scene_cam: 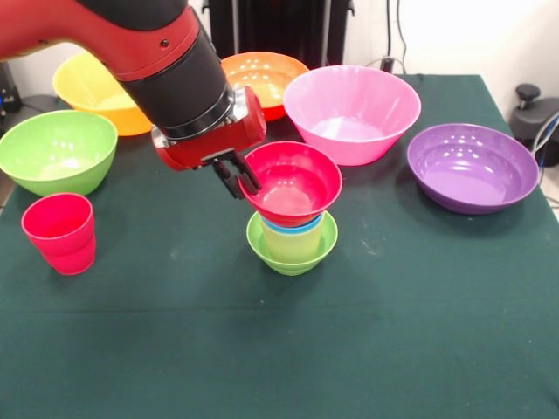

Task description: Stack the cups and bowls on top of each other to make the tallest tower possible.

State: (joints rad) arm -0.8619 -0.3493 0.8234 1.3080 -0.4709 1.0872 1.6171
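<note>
The tower stands mid-table: a small lime-green bowl (pixel 293 256) at the base, a pale yellow cup (pixel 293 242) nested in it, a blue cup's rim (pixel 297 226) above that, and a small red bowl (pixel 293 183) on top. My gripper (pixel 242 177) is at the red bowl's left rim, and its black fingers (pixel 251 181) are closed on that rim. The red cup (pixel 59 232) stands alone at the left. The large green bowl (pixel 57 150), yellow bowl (pixel 87 87), orange bowl (pixel 266 74), pink bowl (pixel 351 109) and purple bowl (pixel 472 166) sit around the back.
The red and black arm (pixel 166 61) comes in from the upper left and hides part of the yellow and orange bowls. The dark green table cloth (pixel 288 349) runs to the front edge. Black equipment stands beyond the right edge.
</note>
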